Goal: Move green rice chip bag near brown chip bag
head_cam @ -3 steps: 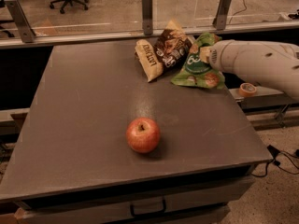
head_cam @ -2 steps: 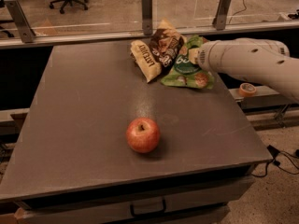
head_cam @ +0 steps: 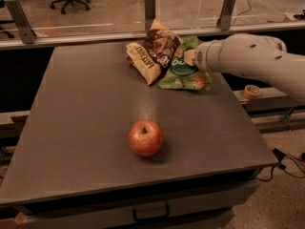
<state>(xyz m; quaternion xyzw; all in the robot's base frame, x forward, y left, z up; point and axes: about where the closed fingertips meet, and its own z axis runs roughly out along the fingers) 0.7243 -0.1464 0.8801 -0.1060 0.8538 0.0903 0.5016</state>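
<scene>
The green rice chip bag (head_cam: 185,73) lies at the back right of the table, its left edge touching the brown chip bag (head_cam: 153,54), which is crinkled and has a cream panel facing left. My gripper (head_cam: 190,57) reaches in from the right on a white arm (head_cam: 248,61). It sits on the upper right part of the green bag and is opening. The arm's wrist hides most of the fingers and the bag's top right corner.
A red apple (head_cam: 146,138) stands in the front middle of the dark table (head_cam: 81,123). A glass rail with metal posts (head_cam: 150,6) runs behind the table. A roll of tape (head_cam: 251,91) lies on a ledge to the right.
My gripper has moved left with the green bag, pushing the brown bag left too. The apple has not moved.
</scene>
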